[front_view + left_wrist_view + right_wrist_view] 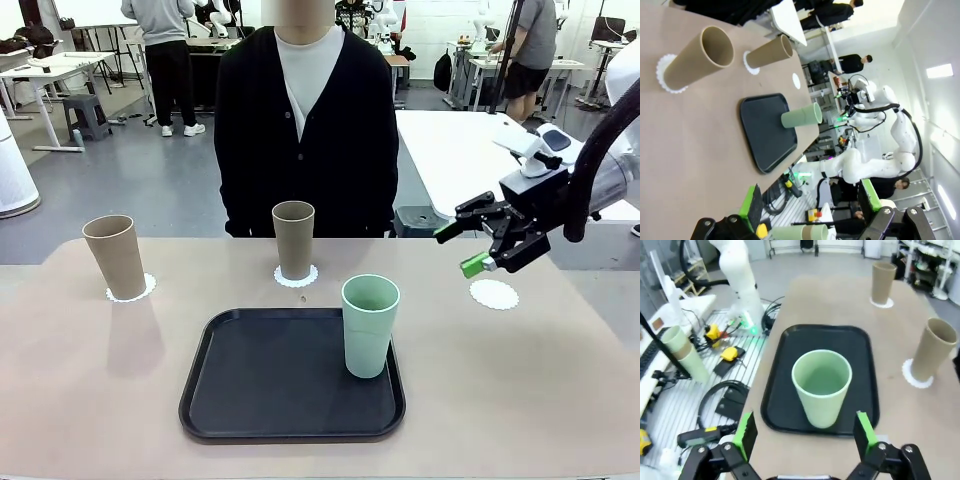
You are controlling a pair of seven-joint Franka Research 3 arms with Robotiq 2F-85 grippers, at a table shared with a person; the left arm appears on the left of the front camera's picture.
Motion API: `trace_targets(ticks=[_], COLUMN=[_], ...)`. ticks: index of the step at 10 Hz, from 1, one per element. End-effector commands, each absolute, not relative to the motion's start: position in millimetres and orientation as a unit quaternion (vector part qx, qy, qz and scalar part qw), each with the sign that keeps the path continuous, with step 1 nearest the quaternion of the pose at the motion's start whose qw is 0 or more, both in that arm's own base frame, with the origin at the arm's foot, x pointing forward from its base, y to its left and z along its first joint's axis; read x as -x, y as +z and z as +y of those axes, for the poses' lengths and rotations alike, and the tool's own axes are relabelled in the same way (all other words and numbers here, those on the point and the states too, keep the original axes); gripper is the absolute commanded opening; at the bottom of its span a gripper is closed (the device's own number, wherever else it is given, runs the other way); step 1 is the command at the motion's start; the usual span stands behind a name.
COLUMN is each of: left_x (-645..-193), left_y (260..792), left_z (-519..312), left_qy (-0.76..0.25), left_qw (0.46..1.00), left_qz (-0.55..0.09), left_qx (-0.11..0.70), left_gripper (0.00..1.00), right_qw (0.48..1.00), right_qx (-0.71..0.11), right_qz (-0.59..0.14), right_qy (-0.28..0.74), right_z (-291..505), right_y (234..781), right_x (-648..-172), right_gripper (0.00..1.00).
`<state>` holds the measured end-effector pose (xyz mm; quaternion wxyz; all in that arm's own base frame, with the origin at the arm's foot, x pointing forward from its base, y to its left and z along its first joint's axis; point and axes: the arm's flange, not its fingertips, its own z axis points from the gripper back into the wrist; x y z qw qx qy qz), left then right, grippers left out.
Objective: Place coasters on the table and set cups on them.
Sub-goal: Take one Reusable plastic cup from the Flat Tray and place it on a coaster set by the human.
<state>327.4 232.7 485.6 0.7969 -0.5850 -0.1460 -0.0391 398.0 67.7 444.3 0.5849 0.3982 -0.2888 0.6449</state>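
Two tan cups stand on coasters on the table [90,390]: one at the far left [113,257] on its doily [131,291], one at the far middle [293,240] on its doily [296,277]. The mint green cup [370,326] stands upright on the right part of the black tray [270,375]. A bare coaster [494,294] lies at the right. My right gripper [460,248] hangs open just above and left of it, facing the mint cup [822,387], its fingers [865,432] apart. My left gripper [808,200] is open and holds nothing.
A person [305,120] in a dark cardigan stands at the table's far edge behind the middle cup. A white rectangular table [470,150] stands behind on the right. Cables and gear [720,355] lie on the slotted metal bench beside the table.
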Motion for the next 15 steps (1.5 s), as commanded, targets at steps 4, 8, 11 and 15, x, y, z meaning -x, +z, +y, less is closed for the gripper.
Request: trace_targets(ticks=[4, 8, 11, 15], left_x=[-325, -325, -325, -325], left_y=[488, 488, 488, 488], left_z=[234, 234, 234, 234], left_qy=[-0.039, -0.039, -0.039, -0.039], left_qw=[0.792, 0.792, 0.792, 0.792], left_qz=[-0.148, -0.148, -0.148, -0.148], left_qx=[0.591, 0.591, 0.591, 0.591], left_gripper=[1.0, 1.0, 1.0, 1.0], right_qw=[0.589, 0.596, 0.591, 0.549], right_qx=[-0.384, -0.376, -0.366, -0.385], right_qz=[-0.301, -0.288, -0.326, -0.406], right_qy=[0.644, 0.649, 0.64, 0.621], right_z=[71, 68, 67, 76], right_y=[454, 453, 375, 329], right_x=[-396, -396, -403, -382], right_gripper=[1.0, 1.0, 1.0, 1.0])
